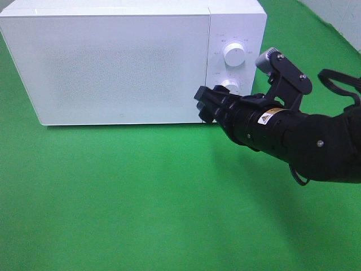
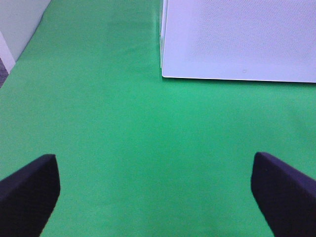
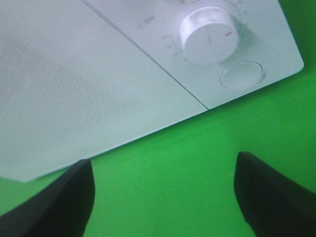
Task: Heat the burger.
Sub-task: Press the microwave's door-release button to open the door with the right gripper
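Note:
The burger is out of view in every frame. A white microwave [image 1: 113, 62] stands at the back of the green table with its door shut. My right gripper [image 1: 204, 104] is open and empty, just in front of the door's lower right corner and below the lower knob [image 1: 230, 86]. In the right wrist view the gripper [image 3: 163, 197] faces the door seam, a knob [image 3: 206, 28] and a round button [image 3: 242, 74]. My left gripper [image 2: 155, 197] is open and empty over bare cloth, short of the microwave's left front corner [image 2: 237, 39]. It does not show in the exterior view.
The microwave has an upper knob [image 1: 234, 53] on its right control panel. Green cloth [image 1: 141, 197] covers the table in front of the microwave. A pale wall edge [image 2: 15, 29] shows beyond the cloth in the left wrist view.

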You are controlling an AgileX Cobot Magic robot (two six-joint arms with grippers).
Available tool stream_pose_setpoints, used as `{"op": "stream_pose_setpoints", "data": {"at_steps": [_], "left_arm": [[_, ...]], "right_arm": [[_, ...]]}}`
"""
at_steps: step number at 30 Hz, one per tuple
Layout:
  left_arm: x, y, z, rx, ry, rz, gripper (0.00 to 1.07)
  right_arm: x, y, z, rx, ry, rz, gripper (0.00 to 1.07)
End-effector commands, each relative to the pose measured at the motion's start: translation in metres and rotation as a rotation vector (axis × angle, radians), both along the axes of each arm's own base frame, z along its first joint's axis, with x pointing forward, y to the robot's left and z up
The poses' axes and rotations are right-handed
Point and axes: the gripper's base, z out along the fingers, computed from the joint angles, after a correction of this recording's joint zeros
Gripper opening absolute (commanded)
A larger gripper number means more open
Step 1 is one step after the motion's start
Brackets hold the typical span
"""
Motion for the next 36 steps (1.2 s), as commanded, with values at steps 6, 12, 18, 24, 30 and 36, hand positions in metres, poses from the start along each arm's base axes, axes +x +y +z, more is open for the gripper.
{"op": "stream_pose_setpoints", "data": {"at_steps": [6,12,18,24,30,36], "left_arm": [[-0.002,0.000,-0.001,-0.002,-0.016,0.006,0.98],[-0.002,0.000,-0.001,-0.002,-0.016,0.006,0.98],[-0.002,0.000,-0.001,-0.002,-0.016,0.006,0.98],[-0.002,0.000,-0.001,-0.002,-0.016,0.006,0.98],[-0.002,0.000,-0.001,-0.002,-0.016,0.006,0.98],[-0.002,0.000,-0.001,-0.002,-0.016,0.006,0.98]], "right_arm": [[-0.010,-0.009,0.016,-0.401,0.039,0.434,0.75],[-0.016,-0.017,0.028,-0.529,0.148,0.589,0.75],[-0.026,-0.023,0.044,-0.611,0.217,0.669,0.75],[-0.048,-0.037,0.071,-0.625,0.253,0.696,0.75],[-0.064,-0.048,0.093,-0.619,0.215,0.695,0.75],[-0.077,-0.058,0.110,-0.624,0.182,0.691,0.75]]}}
